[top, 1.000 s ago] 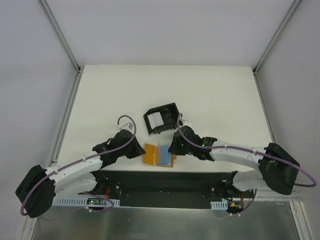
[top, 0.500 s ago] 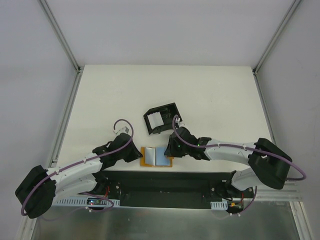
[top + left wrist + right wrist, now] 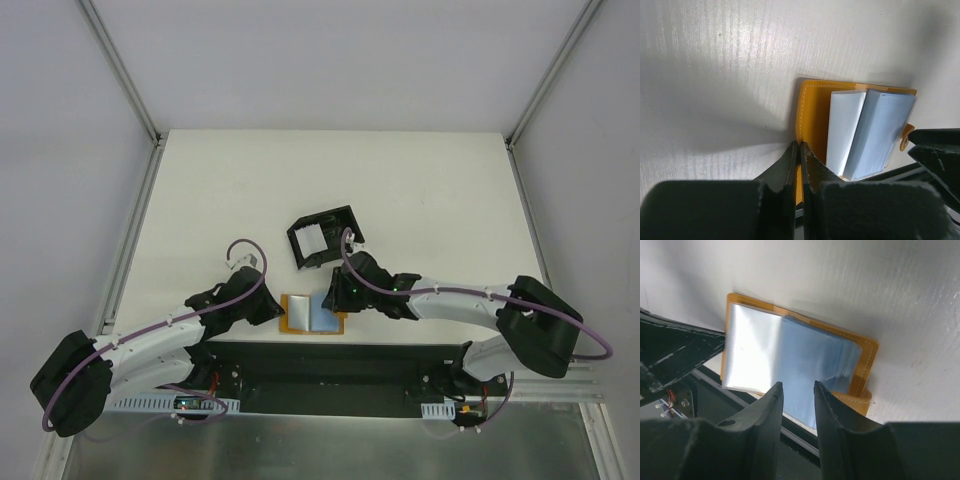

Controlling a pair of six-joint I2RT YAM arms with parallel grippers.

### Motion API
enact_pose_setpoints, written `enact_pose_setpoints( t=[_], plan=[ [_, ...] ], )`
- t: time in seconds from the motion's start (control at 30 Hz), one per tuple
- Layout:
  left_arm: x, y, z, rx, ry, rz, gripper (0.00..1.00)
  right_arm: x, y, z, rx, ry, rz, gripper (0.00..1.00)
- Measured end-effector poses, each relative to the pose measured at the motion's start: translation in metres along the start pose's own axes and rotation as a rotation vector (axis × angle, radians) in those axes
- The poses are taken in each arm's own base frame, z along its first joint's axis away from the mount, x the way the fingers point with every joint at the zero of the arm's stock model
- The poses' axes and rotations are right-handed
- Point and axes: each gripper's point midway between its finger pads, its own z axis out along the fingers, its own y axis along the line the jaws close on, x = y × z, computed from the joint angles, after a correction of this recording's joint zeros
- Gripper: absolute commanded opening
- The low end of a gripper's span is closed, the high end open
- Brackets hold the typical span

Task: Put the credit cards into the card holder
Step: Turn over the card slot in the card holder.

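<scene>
The tan-orange folding wallet (image 3: pixel 300 314) lies open at the table's near edge, with clear and blue plastic sleeves (image 3: pixel 805 365) fanned across it. No loose credit card shows. My left gripper (image 3: pixel 800 149) is shut on the wallet's left cover edge (image 3: pixel 809 115); it also shows in the top view (image 3: pixel 277 308). My right gripper (image 3: pixel 797 387) is slightly open and hovers just over the blue sleeves, with nothing between its fingers; in the top view (image 3: pixel 331 296) it is at the wallet's right side. The black card holder (image 3: pixel 322 238) with its white ridged insert stands just beyond the wallet.
The table's front edge and the dark base rail (image 3: pixel 330 362) lie directly under the wallet's near side. The wallet's snap tab (image 3: pixel 863 402) sticks out at its right. Grey side walls with metal rails (image 3: pixel 130 260) border the white table (image 3: pixel 420 190).
The wallet has dropped from propped up to lying flat and open. My right gripper has moved left over the sleeves. My left gripper has kept its hold on the left cover.
</scene>
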Motion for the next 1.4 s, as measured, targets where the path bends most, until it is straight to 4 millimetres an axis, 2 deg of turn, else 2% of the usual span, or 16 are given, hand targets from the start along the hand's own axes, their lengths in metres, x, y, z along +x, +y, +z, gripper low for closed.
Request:
enact_pose_setpoints(
  t=[0.23,0.5,0.63,0.8,1.03,1.3,1.4],
  plan=[
    [0.0,0.0,0.0,-0.001,0.0,0.0,0.0,-0.016,0.021,-0.013,-0.047,-0.032,-0.049,0.33],
    [0.0,0.0,0.0,-0.001,-0.001,-0.001,0.0,0.014,0.038,-0.005,-0.066,0.099,-0.096,0.33],
    [0.0,0.0,0.0,0.0,-0.002,-0.001,0.0,0.02,0.016,0.0,0.036,0.117,-0.089,0.33],
    [-0.001,0.0,-0.001,0.006,-0.005,-0.003,0.0,0.017,-0.011,-0.004,0.157,0.08,-0.091,0.33],
    [-0.001,0.0,-0.001,0.006,-0.005,-0.003,0.0,0.009,-0.037,-0.022,0.237,0.016,-0.078,0.31],
    [0.0,0.0,-0.001,0.005,-0.005,-0.004,0.0,0.017,-0.072,-0.026,0.323,0.03,-0.039,0.29],
    [0.0,0.0,-0.001,0.004,-0.005,-0.005,0.0,0.017,-0.075,-0.026,0.332,0.036,-0.032,0.29]
  ],
)
